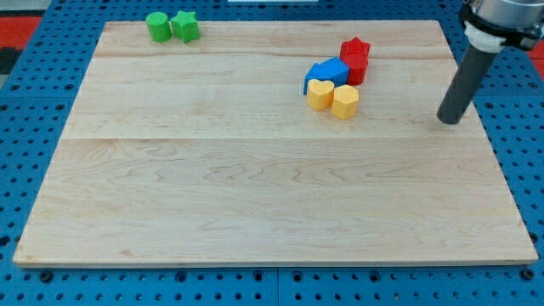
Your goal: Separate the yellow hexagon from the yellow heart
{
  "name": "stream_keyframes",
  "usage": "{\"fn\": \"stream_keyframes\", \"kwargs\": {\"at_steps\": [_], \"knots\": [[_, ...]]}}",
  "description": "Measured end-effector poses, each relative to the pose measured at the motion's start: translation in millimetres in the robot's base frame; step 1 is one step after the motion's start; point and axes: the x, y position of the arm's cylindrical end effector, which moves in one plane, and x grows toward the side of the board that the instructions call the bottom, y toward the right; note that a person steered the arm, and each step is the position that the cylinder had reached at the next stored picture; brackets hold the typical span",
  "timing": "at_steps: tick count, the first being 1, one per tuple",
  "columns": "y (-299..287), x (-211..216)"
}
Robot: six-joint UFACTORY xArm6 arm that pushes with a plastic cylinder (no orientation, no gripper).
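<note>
The yellow hexagon [345, 101] and the yellow heart [320, 93] sit side by side and touch, in the upper right part of the wooden board [255, 170]. The heart is on the left, the hexagon on the right. My tip [449, 120] is to the right of the hexagon, well apart from it, near the board's right edge. The rod rises up and to the right from the tip.
A blue block [327, 73] touches the heart from above. A red star [355, 49] and a red block [358, 70] stand just above the hexagon. A green cylinder [157, 25] and a green star [185, 26] sit at the top left.
</note>
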Motion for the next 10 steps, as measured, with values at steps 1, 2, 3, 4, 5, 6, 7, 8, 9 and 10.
{"fn": "stream_keyframes", "kwargs": {"at_steps": [1, 2, 3, 4, 5, 6, 7, 8, 9, 10], "knots": [[-38.9, -14.8], [-89.1, -4.5], [-138.1, 6.9], [-147.3, 6.9], [-126.9, 5.9], [-126.5, -5.5], [-155.0, -15.8], [-200.1, -16.1], [-241.9, -16.1], [-261.2, -15.5]]}}
